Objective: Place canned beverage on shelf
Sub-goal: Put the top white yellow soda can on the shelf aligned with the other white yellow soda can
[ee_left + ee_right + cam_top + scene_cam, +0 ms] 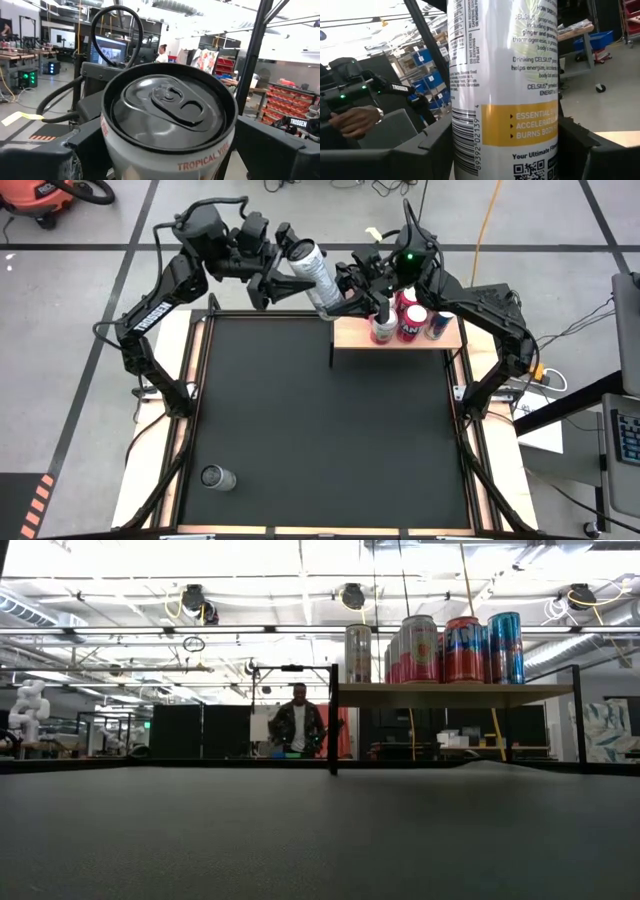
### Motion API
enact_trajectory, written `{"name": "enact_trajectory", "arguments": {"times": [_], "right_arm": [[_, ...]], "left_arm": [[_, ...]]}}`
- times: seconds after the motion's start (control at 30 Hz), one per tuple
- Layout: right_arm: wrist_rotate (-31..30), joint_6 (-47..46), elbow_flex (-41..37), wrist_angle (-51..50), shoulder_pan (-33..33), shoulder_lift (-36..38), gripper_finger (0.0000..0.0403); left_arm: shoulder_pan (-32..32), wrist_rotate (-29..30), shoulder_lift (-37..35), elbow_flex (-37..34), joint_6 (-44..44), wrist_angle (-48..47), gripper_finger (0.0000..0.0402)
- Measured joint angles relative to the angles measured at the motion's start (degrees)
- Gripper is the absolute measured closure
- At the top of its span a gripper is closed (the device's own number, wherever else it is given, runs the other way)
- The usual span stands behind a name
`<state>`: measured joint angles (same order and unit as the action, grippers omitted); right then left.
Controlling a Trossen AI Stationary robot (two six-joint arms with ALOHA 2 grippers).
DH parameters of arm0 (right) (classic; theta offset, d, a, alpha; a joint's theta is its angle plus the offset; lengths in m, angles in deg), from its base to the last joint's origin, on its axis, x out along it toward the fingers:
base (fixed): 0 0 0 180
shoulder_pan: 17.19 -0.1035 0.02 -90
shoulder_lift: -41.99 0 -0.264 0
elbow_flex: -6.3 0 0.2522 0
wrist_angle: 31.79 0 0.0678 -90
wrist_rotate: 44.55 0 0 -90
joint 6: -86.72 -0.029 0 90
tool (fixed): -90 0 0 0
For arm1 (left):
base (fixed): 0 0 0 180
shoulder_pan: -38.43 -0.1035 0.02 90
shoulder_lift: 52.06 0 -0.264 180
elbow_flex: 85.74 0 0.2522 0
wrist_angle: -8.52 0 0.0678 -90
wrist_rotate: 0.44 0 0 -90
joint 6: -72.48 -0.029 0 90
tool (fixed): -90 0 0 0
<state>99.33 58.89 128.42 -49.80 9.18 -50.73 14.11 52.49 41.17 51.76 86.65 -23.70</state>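
Here both arms reach over the shelf's [350, 332] left end, each end effector [283, 272] [345, 298] clasping the tilted white can [313, 272].

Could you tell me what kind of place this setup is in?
Probably a robotics lab or workshop: open ceiling with ducts, storage racks of bins, a monitor, and a person beyond the table.

shelf [400, 340]: far right of table [320, 440] | cans [412, 322]: on shelf | lone can [217, 477]: near left
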Motion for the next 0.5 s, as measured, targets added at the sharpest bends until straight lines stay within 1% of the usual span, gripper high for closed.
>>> {"name": "enact_trajectory", "arguments": {"times": [0.13,0.37,0.5], "right_arm": [[0.3,0.3,0.0,-0.1,0.8,0.0,0.0170],[0.4,2.8,0.0,-0.3,1.6,0.0,0.0170],[0.1,2.7,0.0,-0.4,1.6,0.0,0.0168]], "left_arm": [[-0.1,0.8,0.0,0.0,-0.6,0.0,0.0050],[-0.1,2.3,0.0,0.0,0.3,0.0,0.0118],[-0.1,3.1,0.0,0.0,0.0,0.0,0.0151]]}}
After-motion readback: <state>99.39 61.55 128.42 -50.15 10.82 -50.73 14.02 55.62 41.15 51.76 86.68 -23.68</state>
